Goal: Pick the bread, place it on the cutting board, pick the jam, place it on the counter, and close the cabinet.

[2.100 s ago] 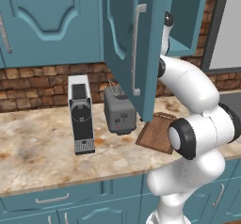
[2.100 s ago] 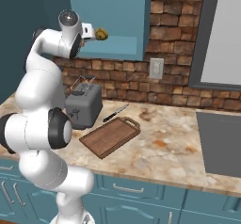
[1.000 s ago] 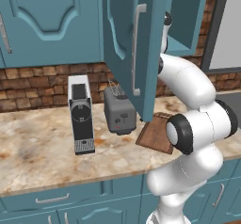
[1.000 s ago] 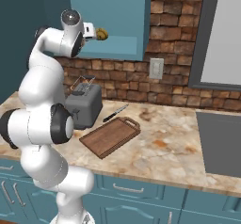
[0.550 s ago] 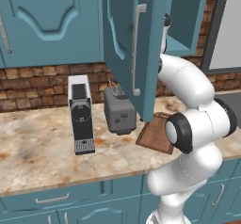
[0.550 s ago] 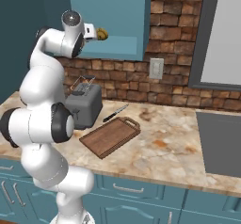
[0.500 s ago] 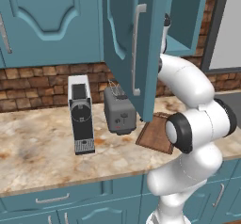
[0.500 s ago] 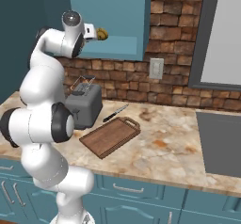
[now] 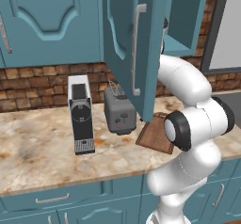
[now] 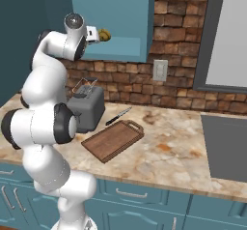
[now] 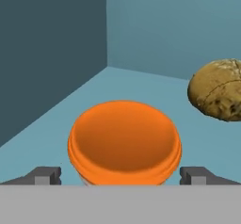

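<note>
The orange jam (image 11: 124,143) stands on the cabinet shelf right in front of the hand, between the two spread fingertips (image 11: 47,175). My gripper (image 11: 121,175) is open around it, with gaps on both sides. The tan bread (image 11: 219,90) lies on the same shelf, further in and to the right; it also shows just past the hand (image 10: 92,35) as the bread (image 10: 104,35). The cabinet door (image 9: 132,44) hangs wide open, its silver bar handle (image 9: 136,49) facing out. Below, the dark-brown cutting board (image 10: 113,139) lies bare on the marbled counter (image 10: 169,151).
A grey toaster (image 10: 87,107) stands left of the board, and a knife (image 10: 118,116) lies behind it. A coffee machine (image 9: 81,115) stands further left on the counter. The shelf's teal side wall (image 11: 52,53) is close on the hand's left.
The hand has edged slightly deeper into the cabinet toward the jar. The jaws have stayed open, and nothing else has moved.
</note>
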